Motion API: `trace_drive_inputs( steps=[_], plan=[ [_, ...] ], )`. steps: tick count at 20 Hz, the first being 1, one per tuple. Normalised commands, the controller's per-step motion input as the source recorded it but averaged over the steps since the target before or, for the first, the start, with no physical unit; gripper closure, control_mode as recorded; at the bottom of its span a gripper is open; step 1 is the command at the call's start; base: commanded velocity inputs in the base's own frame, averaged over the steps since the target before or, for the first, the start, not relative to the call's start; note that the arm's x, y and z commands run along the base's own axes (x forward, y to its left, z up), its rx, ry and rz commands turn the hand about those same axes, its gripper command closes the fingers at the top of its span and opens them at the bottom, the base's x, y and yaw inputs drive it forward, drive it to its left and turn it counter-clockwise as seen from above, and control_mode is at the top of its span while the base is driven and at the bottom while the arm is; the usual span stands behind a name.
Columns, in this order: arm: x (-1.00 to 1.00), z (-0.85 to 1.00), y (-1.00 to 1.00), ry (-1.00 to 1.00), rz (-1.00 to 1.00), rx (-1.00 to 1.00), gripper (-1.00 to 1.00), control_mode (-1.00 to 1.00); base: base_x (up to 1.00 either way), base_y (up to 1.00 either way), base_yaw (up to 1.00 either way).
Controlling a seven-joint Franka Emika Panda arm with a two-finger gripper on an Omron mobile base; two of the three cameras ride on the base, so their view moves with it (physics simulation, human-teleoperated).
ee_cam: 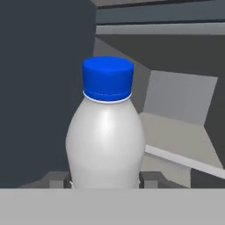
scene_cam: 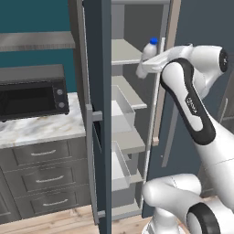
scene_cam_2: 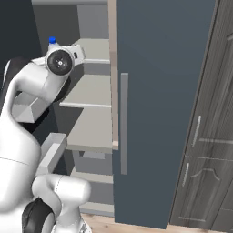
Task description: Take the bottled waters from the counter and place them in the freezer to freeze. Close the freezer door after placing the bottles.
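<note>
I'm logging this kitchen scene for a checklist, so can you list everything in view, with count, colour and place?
bottled water: one, pale clear body with blue cap, held between the gripper's fingers at the open freezer's upper shelf level
freezer: one, slate blue-grey outside, pale grey shelves inside, standing open in front of the robot
freezer door: one, slate blue-grey, swung open, seen edge-on, left of the shelves
neighbouring door: one, slate blue-grey with a long grey handle, shut, right of the shelves
counter: one, white marble-look, left of the freezer
microwave: one, black, on the counter
drawers: dark grey, under the counter
tall cabinet: one, dark grey wood, far right
gripper: one, dark fingertips, shut on the bottle
</note>
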Motion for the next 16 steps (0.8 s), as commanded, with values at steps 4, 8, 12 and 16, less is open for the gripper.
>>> trace_drive_inputs(
  steps=[4, 8, 12, 16],
  plan=[
    [0.0, 0.2, 0.0, -0.08, -0.02, -0.11, 1.0, -1.0, 0.0, 0.0, 0.0],
    [0.09, 0.03, -0.07, 0.0, -0.03, -0.03, 1.0, -1.0, 0.0, 0.0, 0.0],
    [0.32, -0.03, -0.1, 0.0, -0.03, 0.0, 1.0, -1.0, 0.0, 0.0, 0.0],
    [0.69, 0.01, 0.0, 0.0, -0.08, 0.0, 1.0, -1.0, 0.0, 0.0, 0.0]
  ],
)
